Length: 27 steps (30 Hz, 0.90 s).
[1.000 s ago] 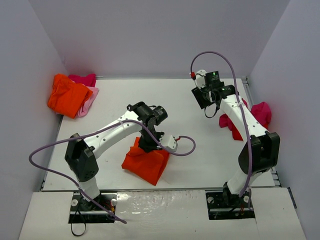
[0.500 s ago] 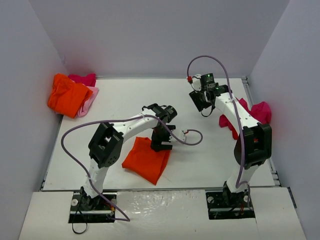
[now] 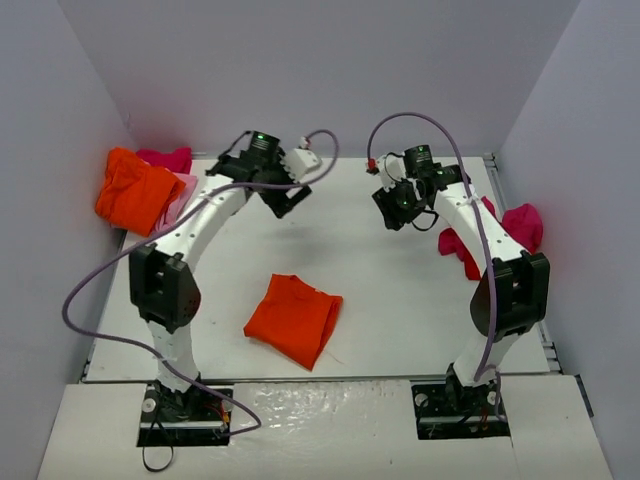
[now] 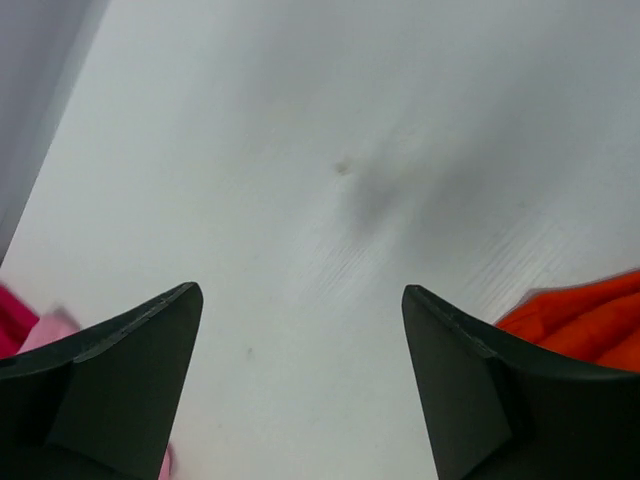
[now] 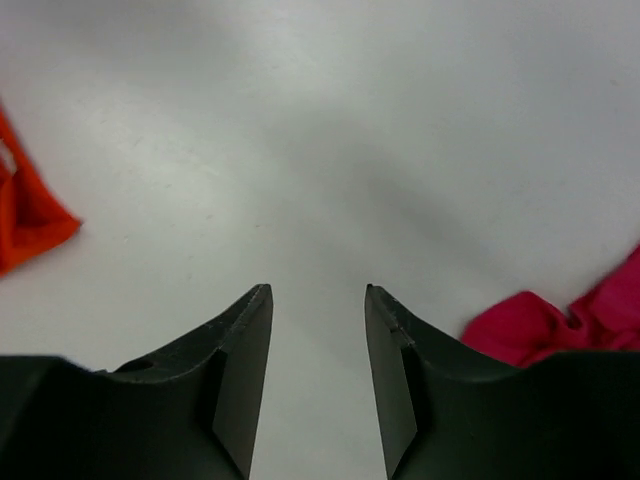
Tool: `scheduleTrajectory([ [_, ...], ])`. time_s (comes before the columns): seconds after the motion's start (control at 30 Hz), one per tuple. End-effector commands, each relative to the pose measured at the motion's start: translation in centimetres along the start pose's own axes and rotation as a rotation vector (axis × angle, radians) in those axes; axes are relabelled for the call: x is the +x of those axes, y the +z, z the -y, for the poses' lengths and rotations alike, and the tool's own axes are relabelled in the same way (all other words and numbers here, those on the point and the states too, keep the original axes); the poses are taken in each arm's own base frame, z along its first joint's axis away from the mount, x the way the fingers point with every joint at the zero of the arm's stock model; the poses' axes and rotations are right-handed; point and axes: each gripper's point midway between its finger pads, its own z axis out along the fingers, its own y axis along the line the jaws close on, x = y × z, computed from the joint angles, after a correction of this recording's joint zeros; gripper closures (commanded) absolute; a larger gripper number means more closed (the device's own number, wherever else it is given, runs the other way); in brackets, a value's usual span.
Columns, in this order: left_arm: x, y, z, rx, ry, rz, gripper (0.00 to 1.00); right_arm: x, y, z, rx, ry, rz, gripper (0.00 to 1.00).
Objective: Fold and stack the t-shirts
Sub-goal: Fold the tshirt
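A folded orange t-shirt (image 3: 293,320) lies flat at the front middle of the table, with neither gripper on it. At the back left, an orange t-shirt (image 3: 133,190) is heaped on a pale pink one (image 3: 181,200), with a magenta one (image 3: 167,158) behind. A crumpled magenta-red t-shirt (image 3: 503,233) lies at the right edge. My left gripper (image 3: 288,203) (image 4: 300,291) hangs open over bare table at the back, holding nothing. My right gripper (image 3: 392,212) (image 5: 317,290) hovers open, with a narrower gap and bare table between its fingers.
Grey walls close in the white table (image 3: 380,300) at the back and both sides. In the left wrist view, orange cloth (image 4: 590,322) shows at the right edge and pink cloth (image 4: 25,325) at the lower left. The right wrist view shows orange cloth (image 5: 25,225) at left and red cloth (image 5: 560,325) at right.
My left gripper opened, let go of the folded orange t-shirt and swung up to the back left. My right gripper narrowed a little and shifted slightly left.
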Motion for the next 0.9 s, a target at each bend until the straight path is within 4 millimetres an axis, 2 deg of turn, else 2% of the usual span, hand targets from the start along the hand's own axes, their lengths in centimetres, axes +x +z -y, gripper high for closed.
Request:
scheduleTrajectory([
  [0.0,1.0,-6.7,-4.1,-0.150,-0.098,0.079,0.20,3.4,-1.7,-9.5,-0.421,-0.130,-0.165,0.65],
  [0.1,5.0,-7.2,-3.7,-0.152,-0.133,0.013,0.19,6.6,-0.1,-15.3,-0.546,-0.271,-0.326,0.75],
  [0.17,5.9,-7.7,-4.0,-0.181,-0.156,0.021,0.19,8.0,1.2,-17.4,-0.575,-0.319,-0.400,0.86],
  [0.23,6.9,-8.5,-4.0,-0.196,-0.180,0.034,0.19,8.2,2.1,-19.6,-0.608,-0.365,-0.428,0.94],
  [0.3,7.8,-8.9,-4.1,-0.208,-0.199,0.031,0.19,7.9,2.9,-20.8,-0.626,-0.379,-0.436,0.99],
  [0.53,9.4,-12.1,-5.1,-0.295,-0.266,0.056,0.19,6.9,3.4,-25.1,-0.653,-0.498,-0.431,1.00],
  [0.63,10.2,-13.5,-5.3,-0.333,-0.280,0.064,0.19,6.7,3.6,-26.1,-0.656,-0.514,-0.438,1.00],
  [0.8,11.9,-15.3,-6.2,-0.420,-0.342,0.077,0.20,6.2,2.1,-26.4,-0.605,-0.572,-0.410,1.00],
  [0.87,12.7,-15.8,-6.6,-0.476,-0.371,0.068,0.22,6.0,1.2,-27.3,-0.620,-0.594,-0.386,1.00],
])
